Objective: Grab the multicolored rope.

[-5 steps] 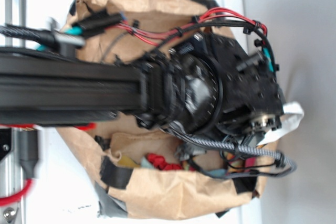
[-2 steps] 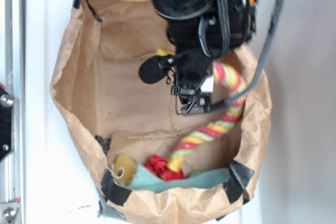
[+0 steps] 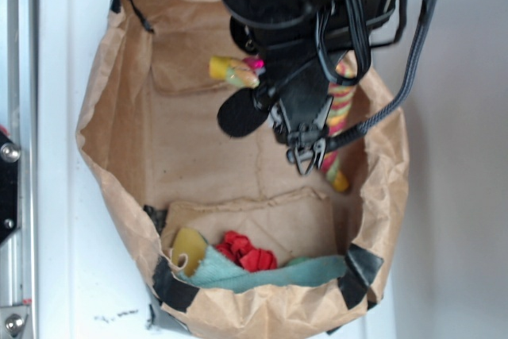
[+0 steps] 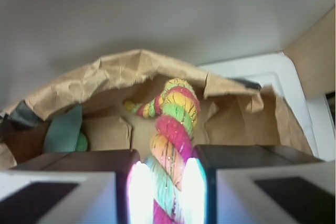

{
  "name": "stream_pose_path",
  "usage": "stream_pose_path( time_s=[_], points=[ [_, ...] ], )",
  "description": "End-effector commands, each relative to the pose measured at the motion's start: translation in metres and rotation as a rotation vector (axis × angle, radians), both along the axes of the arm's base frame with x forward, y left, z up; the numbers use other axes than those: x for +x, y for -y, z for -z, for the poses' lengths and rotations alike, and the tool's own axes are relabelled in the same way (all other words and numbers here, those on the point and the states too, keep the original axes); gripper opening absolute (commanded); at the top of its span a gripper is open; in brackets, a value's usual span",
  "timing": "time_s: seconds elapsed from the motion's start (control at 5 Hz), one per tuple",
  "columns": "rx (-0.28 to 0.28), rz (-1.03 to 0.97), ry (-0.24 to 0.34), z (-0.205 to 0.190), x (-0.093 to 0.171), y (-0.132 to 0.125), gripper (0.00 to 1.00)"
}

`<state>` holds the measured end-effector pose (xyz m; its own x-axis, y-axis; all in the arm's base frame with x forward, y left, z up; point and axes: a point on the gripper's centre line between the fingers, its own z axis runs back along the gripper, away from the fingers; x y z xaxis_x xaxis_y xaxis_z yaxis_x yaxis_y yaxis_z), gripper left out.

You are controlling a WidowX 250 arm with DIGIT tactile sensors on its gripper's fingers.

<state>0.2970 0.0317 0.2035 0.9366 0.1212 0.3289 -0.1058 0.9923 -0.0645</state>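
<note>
Wrist view shows jaws clenched on the multicolored rope [image 4: 170, 145], its lower length cut off.

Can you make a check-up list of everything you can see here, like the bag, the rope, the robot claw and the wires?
Surface: white tabletop under an open brown paper bag.
Job's things: multicolored rope is pinched between the fingers, and hangs over the bag; one yellowish end sticks out on one side, the other end dangles near the bag's inner wall.
Clutter: red fabric bundle, teal cloth and a yellow piece at the bag's bottom.
Grippers: gripper shut on the rope.
Cables: grey-and-black braided cable loops beside the arm.
Surroundings: metal rail along the table's edge; plain grey wall in the wrist view.
</note>
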Motion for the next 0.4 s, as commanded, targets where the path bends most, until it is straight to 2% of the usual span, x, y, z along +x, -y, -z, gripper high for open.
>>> stream_pose_path(
  time_s=[0.0,0.2],
  points=[
    [-0.012,0.128,0.039,-0.0337,-0.0245,0.0367,0.00],
    [-0.024,0.154,0.060,-0.0392,-0.0267,0.0404,0.00]
  ],
)
